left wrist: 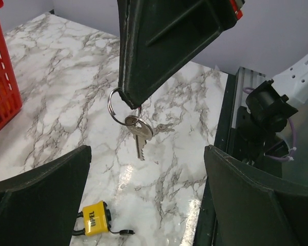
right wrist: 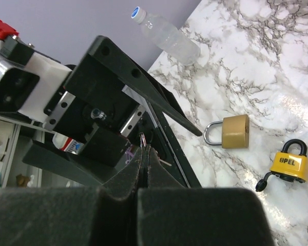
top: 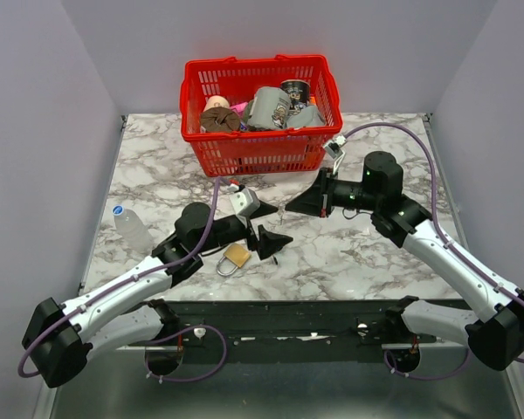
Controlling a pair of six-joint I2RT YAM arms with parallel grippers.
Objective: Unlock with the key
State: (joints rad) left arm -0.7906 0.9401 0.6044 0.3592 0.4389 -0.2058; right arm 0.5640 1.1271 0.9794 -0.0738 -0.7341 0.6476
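My right gripper [top: 290, 208] is shut on a metal key ring [left wrist: 124, 106]. Two slim grey keys [left wrist: 139, 134] hang from the ring above the marble table. The ring's edge shows at my right fingertips [right wrist: 143, 139]. My left gripper [top: 273, 227] is open and empty, its fingers [left wrist: 38, 197] wide apart just below and in front of the hanging keys. The small yellow-and-black padlock [left wrist: 96, 219] lies on the table under the left gripper; it also shows in the right wrist view [right wrist: 289, 163]. In the top view it is hidden.
A plain brass padlock [top: 237, 257] lies beside the left gripper, also in the right wrist view [right wrist: 231, 132]. A red basket [top: 260, 157] full of objects stands at the back. A clear bottle [top: 129, 227] stands at the left edge.
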